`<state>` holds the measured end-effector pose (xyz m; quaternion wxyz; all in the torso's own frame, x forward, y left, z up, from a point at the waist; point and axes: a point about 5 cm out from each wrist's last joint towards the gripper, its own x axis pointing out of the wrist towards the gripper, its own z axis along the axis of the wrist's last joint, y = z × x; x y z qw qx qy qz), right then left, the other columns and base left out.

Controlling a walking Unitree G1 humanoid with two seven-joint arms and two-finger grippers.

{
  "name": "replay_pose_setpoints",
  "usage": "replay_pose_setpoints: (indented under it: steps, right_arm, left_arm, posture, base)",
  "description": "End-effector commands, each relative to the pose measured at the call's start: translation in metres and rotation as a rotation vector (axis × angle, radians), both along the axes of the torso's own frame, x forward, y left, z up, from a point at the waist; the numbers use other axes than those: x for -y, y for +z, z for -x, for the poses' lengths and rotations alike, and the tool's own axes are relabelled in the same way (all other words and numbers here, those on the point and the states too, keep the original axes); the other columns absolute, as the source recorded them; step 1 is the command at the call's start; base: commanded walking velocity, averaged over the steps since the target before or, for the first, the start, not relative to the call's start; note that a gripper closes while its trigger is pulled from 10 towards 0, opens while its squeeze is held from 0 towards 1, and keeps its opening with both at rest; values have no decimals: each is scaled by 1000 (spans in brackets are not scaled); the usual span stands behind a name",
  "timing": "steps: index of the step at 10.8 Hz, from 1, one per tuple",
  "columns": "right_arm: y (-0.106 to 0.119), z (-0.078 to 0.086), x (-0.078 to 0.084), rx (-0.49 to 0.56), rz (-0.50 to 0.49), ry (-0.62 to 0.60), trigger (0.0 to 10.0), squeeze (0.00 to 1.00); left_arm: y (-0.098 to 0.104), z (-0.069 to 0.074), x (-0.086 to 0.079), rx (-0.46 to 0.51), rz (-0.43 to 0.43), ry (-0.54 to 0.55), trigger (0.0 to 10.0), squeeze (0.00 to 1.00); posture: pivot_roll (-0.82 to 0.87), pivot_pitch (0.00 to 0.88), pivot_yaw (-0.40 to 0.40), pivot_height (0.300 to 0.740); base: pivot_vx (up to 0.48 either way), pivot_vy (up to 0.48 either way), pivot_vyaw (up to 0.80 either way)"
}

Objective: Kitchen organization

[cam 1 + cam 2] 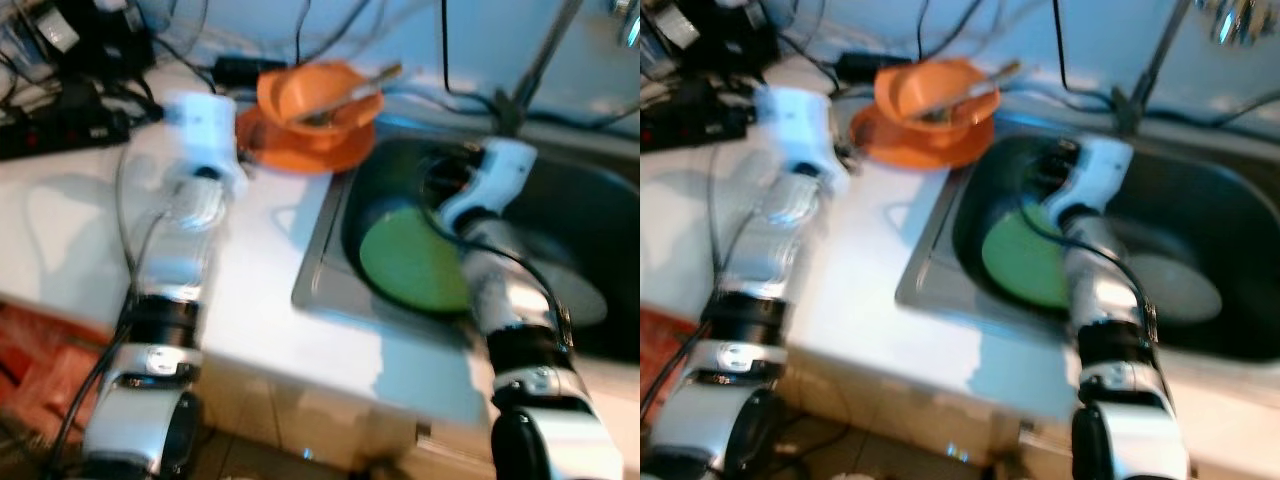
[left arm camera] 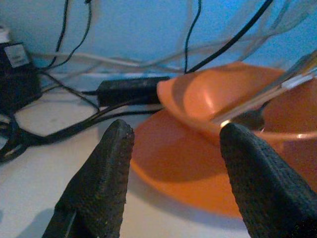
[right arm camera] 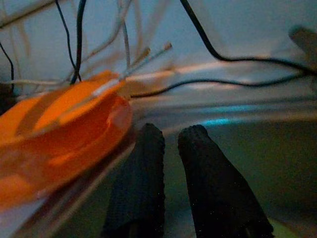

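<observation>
Two orange dishes: one orange bowl [image 1: 312, 95] sits on one flat orange plate [image 1: 300, 145], at the back of the white counter [image 1: 250, 300], just left of the sink [image 1: 330, 240]. One or two long utensils [image 1: 360, 90] lean in the bowl, metal-looking, count unclear from blur. One round green plate [image 1: 410, 260] lies in the dark sink basin, with one pale grey disc [image 1: 580, 295] beside it to the right. Left gripper [image 2: 173, 148] is near the orange plate's edge, fingers spread wide and holding nothing; the black textured fingertips [image 2: 111, 163] frame the plate and bowl without touching. Right gripper [image 3: 171, 173] reaches into the sink over the green plate, its two fingers drawn nearly together with a thin gap, nothing between them. One black power strip [image 1: 60, 125] and several black and white cables [image 2: 64, 129] clutter the counter's back left. Faucet pipe [image 1: 540, 50] rises behind the sink. Head views blurred.
</observation>
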<state>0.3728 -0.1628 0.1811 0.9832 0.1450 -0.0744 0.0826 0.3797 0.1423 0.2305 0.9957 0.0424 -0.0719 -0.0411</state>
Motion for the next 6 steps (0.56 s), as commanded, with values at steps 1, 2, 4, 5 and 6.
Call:
replay_pose_setpoints:
  steps: [1, 2, 4, 5, 6]
  right_arm:
    - [2, -1, -8, 1, -2, 25, 10000, 0]
    - [2, -1, -9, 0, -2, 28, 10000, 0]
    - [1, -1, -10, -2, -3, 31, 10000, 0]
    - [0, -1, -10, -2, -4, 31, 10000, 0]
    - [0, -1, -11, -3, -4, 32, 10000, 0]
  left_arm:
    - [5, 1, -9, 14, -10, 24, 10000, 0]
    - [6, 1, -8, 15, -22, 11, 10000, 0]
    - [6, 2, -1, 28, -26, -29, 10000, 0]
    - [5, 3, 1, 23, -26, -47, 10000, 0]
    - [3, 4, 8, 8, 7, -124, 10000, 0]
  posture:
    - [60, 129, -22, 740]
    - [60, 128, -22, 740]
    - [60, 124, -21, 740]
    - [59, 121, -21, 740]
    - [60, 118, -20, 740]
  base:
    - [405, 0, 0]
    - [262, 0, 0]
    - [0, 0, 0]
    - [0, 0, 0]
    - [0, 0, 0]
